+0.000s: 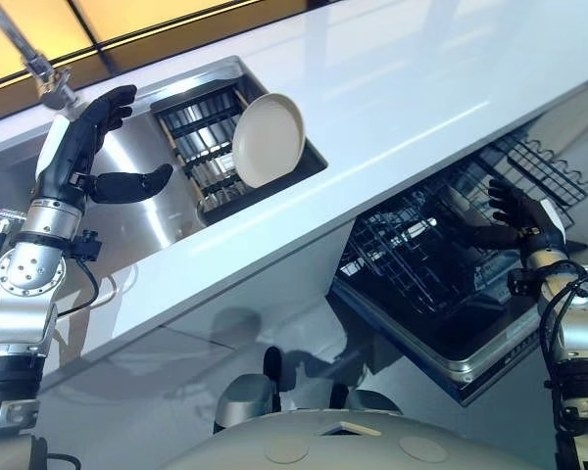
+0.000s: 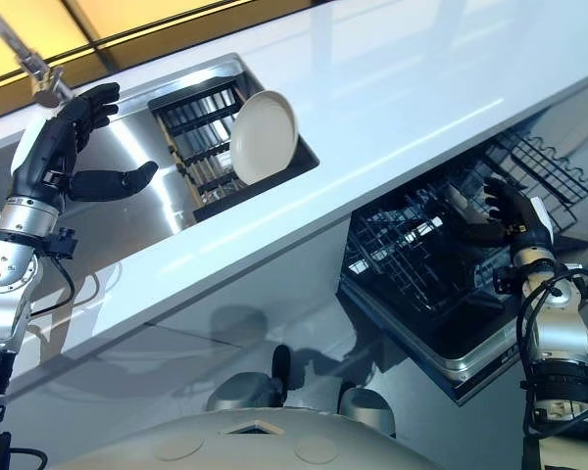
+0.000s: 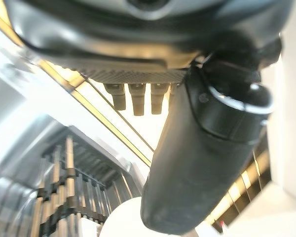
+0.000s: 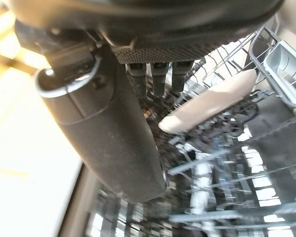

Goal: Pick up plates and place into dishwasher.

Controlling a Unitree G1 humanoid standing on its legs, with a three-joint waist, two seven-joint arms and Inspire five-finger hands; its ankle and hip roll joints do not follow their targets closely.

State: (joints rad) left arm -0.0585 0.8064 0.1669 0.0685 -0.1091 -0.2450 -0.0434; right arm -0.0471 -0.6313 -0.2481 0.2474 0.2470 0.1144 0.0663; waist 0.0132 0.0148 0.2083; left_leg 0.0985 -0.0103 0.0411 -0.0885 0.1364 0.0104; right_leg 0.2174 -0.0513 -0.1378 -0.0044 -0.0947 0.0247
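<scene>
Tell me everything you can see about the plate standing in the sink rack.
The plate is round, cream-white and plain, with a smooth glossy look like ceramic or melamine. It stands on edge, tilted, its face toward the camera, in the dark slatted drying rack set in the steel sink. Only the rack touches it. The left hand is open beside it, apart from it.

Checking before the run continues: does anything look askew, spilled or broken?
Nothing stands out. One cream plate leans on edge in the sink's drying rack; another sits in the open dishwasher rack.
</scene>
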